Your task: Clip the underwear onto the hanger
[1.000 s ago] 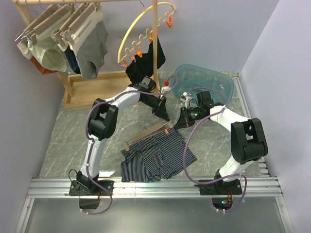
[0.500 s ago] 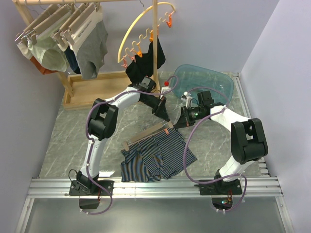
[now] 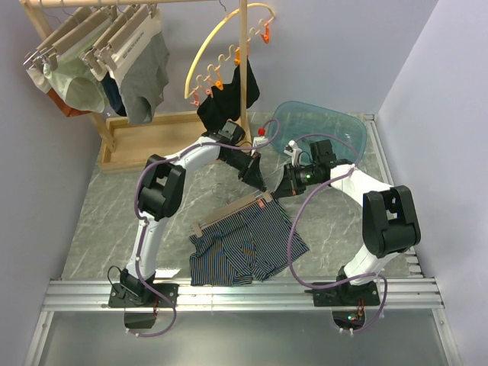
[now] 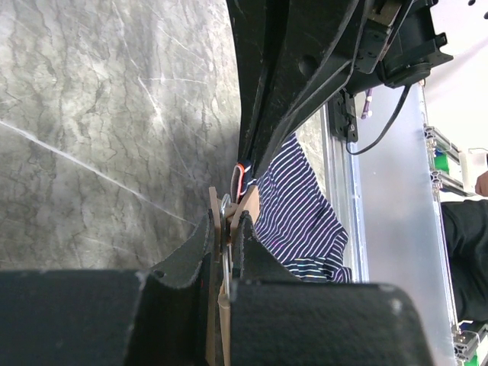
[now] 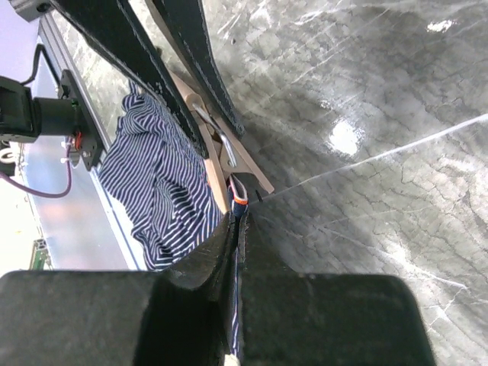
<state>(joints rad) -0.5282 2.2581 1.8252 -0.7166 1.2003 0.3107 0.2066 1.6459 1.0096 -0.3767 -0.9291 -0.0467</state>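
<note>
Dark navy pinstriped boxer briefs (image 3: 248,248) flat on surface (image 3: 114,221), near side of both hands. Pale wooden bar hanger (image 3: 232,212) slants along waistband. Left hand (image 4: 223,242) narrow, pinching hanger end. Right hand (image 5: 238,223) closed tight on red-trimmed waistband corner, beside hanger clip (image 5: 239,200).

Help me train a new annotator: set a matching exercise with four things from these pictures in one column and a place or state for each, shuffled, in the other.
Things:
1. underwear
2. hanger
3. blue tub
4. grey briefs

Places or states:
a. hung on the rack, far left
b. spread on the table, near edge
c. clamped in the left gripper
d. at the table's far right end

Pairs: 1-b, 2-c, 3-d, 4-a
</note>
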